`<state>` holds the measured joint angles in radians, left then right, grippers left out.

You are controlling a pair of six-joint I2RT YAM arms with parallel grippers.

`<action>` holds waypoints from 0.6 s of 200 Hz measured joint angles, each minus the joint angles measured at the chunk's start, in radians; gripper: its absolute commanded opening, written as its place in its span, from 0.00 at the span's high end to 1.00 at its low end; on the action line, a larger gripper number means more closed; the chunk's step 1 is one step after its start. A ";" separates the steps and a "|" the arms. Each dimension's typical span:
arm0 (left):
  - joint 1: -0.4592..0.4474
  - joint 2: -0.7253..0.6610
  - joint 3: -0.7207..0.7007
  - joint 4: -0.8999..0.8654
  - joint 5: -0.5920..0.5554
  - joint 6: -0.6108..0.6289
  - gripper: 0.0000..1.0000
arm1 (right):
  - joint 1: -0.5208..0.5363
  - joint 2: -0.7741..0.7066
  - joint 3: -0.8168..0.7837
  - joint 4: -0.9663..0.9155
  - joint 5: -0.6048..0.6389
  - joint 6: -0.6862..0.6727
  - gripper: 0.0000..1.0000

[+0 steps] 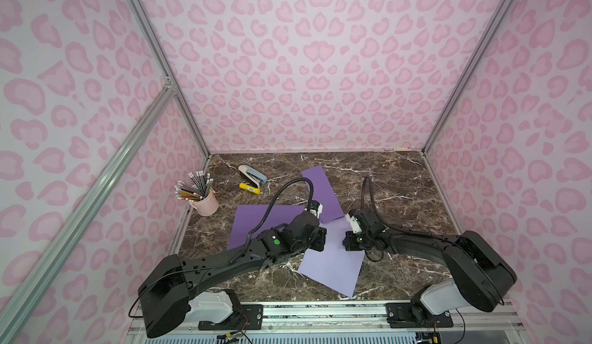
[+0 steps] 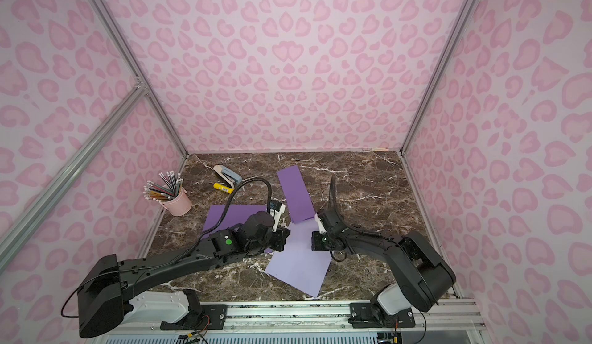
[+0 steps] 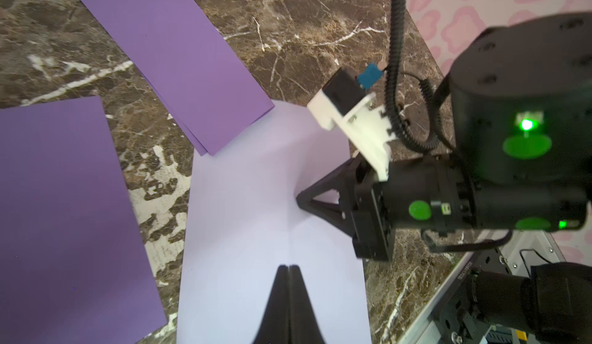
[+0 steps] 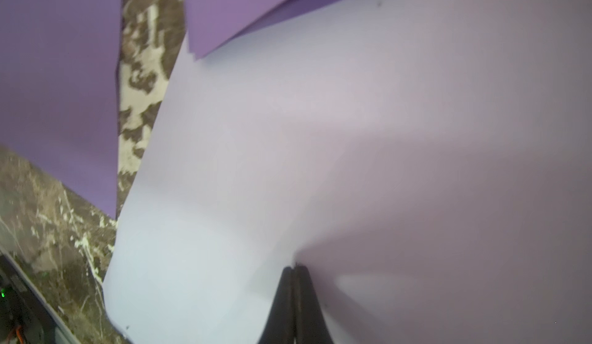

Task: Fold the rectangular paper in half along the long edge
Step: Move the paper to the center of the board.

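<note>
The pale lavender paper lies on the marble table at the front middle, one corner pointing at the front rail. My left gripper is shut, and its tips hover over the sheet from the left side. A faint crease runs toward my right gripper. My right gripper is shut on the paper from the right side, where the sheet puckers and bulges upward beside its tips. From above, both wrists hide the fingertips.
A dark purple sheet lies flat to the left. A folded dark purple strip overlaps the pale paper's far corner. At the back left are a pink cup of pencils, a stapler and a yellow tube. Patterned walls enclose three sides.
</note>
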<state>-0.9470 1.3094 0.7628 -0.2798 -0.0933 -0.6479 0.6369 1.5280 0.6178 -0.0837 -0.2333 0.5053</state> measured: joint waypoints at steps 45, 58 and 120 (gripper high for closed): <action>0.021 0.021 -0.003 -0.027 0.022 0.019 0.96 | 0.167 0.074 0.024 0.111 0.010 -0.022 1.00; 0.022 0.031 0.000 -0.040 0.023 0.019 0.96 | 0.190 0.072 0.024 0.116 0.034 0.002 1.00; 0.077 -0.064 -0.033 -0.061 0.004 0.015 0.96 | 0.113 -0.180 0.080 -0.240 0.053 0.047 1.00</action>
<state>-0.8696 1.2453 0.7300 -0.3408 -0.0895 -0.6327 0.7502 1.3476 0.6975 -0.3241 -0.1802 0.5526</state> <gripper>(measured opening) 0.051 0.058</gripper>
